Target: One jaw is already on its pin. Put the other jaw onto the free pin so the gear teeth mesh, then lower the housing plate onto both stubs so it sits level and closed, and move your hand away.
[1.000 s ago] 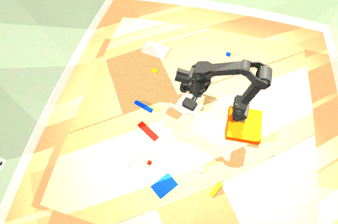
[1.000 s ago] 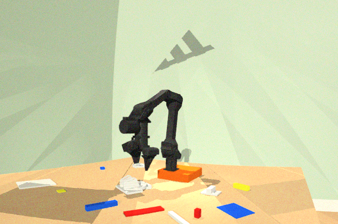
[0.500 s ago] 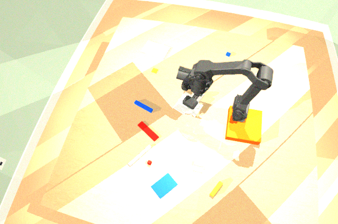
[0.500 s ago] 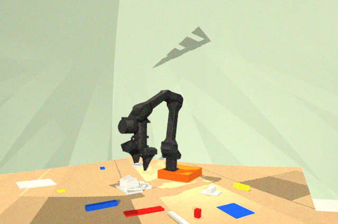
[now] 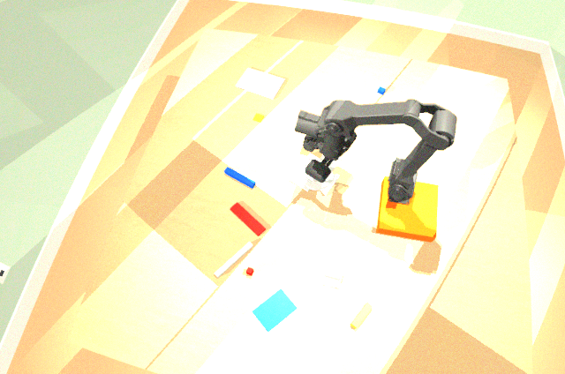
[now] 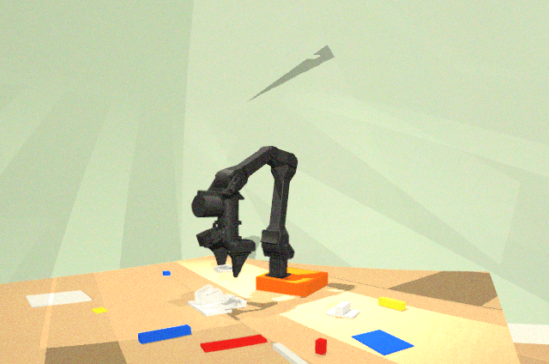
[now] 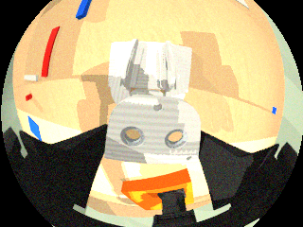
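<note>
My pincer grips the white housing plate, raised over the desk, well inside its edges. Beyond the plate sits the white jaw assembly.

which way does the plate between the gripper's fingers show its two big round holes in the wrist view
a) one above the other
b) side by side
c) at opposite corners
b, the white plate held in the gripper has one big hole at left and the other level with it at right
</note>
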Robot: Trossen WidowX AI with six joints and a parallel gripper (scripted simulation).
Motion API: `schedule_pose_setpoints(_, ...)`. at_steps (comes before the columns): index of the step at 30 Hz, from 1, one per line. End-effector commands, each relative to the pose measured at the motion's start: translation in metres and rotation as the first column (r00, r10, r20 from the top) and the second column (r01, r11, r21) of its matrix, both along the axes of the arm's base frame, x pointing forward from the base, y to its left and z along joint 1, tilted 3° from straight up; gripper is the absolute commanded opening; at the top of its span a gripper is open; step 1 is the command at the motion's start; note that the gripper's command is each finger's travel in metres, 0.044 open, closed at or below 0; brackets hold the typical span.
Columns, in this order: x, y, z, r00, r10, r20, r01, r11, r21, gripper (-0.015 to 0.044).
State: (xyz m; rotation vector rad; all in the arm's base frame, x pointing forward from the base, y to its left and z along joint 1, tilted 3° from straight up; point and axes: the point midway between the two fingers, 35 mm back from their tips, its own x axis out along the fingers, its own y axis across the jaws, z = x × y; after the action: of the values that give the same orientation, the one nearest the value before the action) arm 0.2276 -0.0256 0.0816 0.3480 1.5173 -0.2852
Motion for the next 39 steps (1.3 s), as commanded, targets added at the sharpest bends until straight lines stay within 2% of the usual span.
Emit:
schedule_pose_setpoints(1,0.000,0.001,0.000,1.000,-0.005,0.002,0.005,1.000,0.004,0.0351)
schedule_pose_setpoints(8,-0.006,0.011,0.000,1.000,-0.005,0.002,0.005,1.000,0.004,0.0351)
schedule_pose_setpoints(39,-0.006,0.011,0.000,1.000,-0.006,0.002,0.006,1.000,0.004,0.0351)
